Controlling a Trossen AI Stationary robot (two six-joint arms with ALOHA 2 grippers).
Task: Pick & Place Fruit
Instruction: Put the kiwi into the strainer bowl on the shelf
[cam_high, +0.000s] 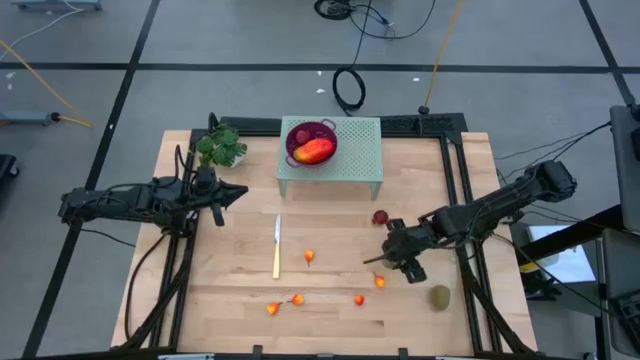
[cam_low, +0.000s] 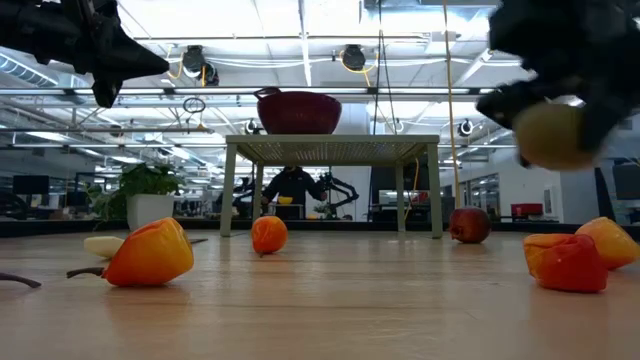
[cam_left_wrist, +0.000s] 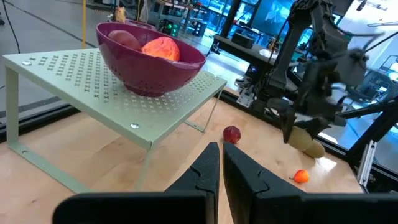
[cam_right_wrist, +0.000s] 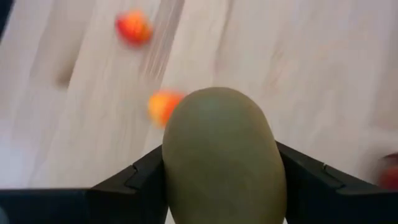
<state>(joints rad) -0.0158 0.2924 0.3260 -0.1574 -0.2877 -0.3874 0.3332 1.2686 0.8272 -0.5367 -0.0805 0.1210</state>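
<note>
right gripper (cam_right_wrist: 221, 180): your right arm's got a brown-green kiwi (cam_right_wrist: 219, 158) pinched between its fingers (cam_right_wrist: 134, 177), lifted clear of the tabletop (cam_high: 230, 310), out past the green stand's right front leg.

left gripper (cam_left_wrist: 221, 171): parked off the stand's left side, right by the leafy plant (cam_high: 220, 148), fingers closed with nothing in them.

green stand (cam_high: 360, 155): your landmark, sitting at the back middle of the tabletop.

bowl (cam_high: 311, 140): dark red, on the stand's left half, with the red-yellow mango (cam_high: 313, 152) inside and a dark red ball (cam_left_wrist: 123, 41) tucked in beside it.

second kiwi (cam_high: 440, 296): lying on the wood, well in front of the stand and off to its right.

other dark red ball (cam_high: 380, 217): on the tabletop just in front of the stand's right front leg.

small orange-red fruits (cam_high: 309, 257): scattered well in front of the stand, a few in a loose row near the front edge.

knife (cam_high: 277, 246): yellow handle, lying in front of the stand's left front leg.
</note>
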